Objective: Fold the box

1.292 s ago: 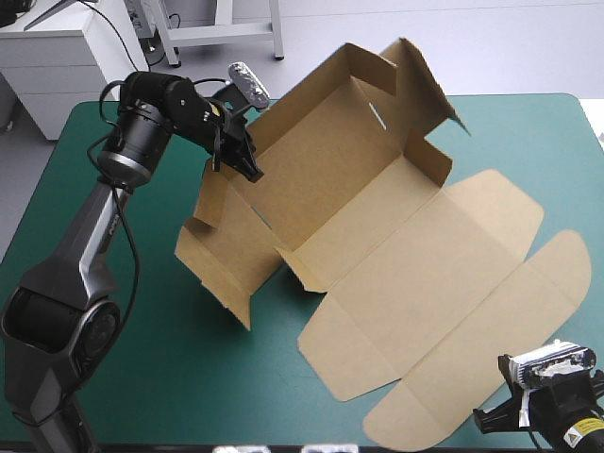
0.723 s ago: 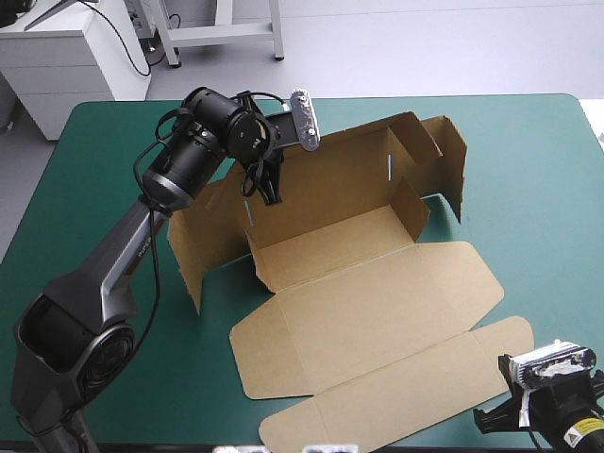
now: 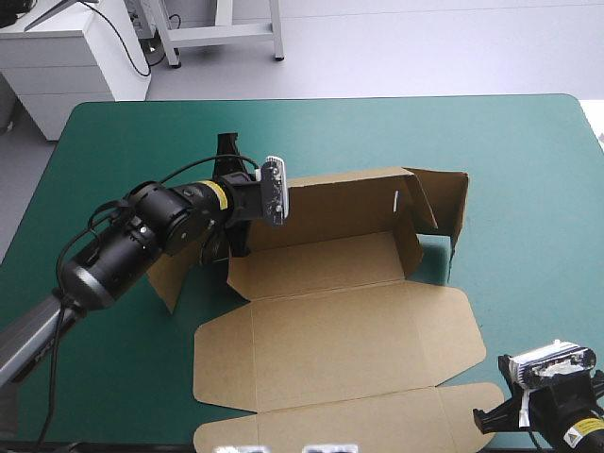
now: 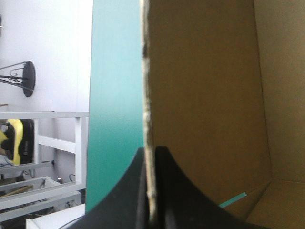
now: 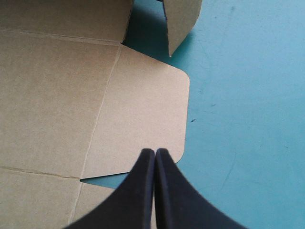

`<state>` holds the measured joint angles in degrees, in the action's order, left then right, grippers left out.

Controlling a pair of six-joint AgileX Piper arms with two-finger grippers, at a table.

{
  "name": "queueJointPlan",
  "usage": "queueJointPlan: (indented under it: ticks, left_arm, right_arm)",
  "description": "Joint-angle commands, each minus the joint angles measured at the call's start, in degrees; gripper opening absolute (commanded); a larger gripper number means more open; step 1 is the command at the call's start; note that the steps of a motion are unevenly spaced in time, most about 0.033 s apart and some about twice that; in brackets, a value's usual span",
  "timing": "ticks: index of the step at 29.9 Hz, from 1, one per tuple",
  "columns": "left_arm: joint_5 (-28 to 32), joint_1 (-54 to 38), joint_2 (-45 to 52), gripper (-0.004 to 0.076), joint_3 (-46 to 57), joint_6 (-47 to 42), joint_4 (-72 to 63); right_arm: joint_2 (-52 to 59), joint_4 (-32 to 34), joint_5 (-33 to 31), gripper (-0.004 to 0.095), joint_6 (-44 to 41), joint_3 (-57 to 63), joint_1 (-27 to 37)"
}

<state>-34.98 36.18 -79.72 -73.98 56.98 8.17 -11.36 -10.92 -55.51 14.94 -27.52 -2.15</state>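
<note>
Teal-green worktop [image 3: 528, 170]: brown cut-board box [image 3: 330, 330] left of centre, back and end walls raised, lid flat to the near edge. The left end effector [image 4: 150, 153] is clamped on an upright wall's edge; the right end effector [image 5: 155, 152], closed and holding nothing, hangs over a flat flap's rounded corner. Bare cover beyond and right of the box.

Arm carrying left gripper [image 4: 150, 151] swings from upper left down to left-centre of frame; box [image 3: 321, 264] turns with it, back wall [image 3: 340, 203] now level across centre, lid [image 3: 330, 344] flat toward bottom edge, off lower right.
</note>
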Motion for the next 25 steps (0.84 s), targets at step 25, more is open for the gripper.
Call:
queueJointPlan:
  ticks: [25]
  left_arm:
    - [36.3, 0.4, 5.9, -0.0008, 19.9, 0.4, 9.5]
  right_arm:
    - [-0.8, -0.8, 9.2, -0.0014, -2.8, -1.2, 0.0]
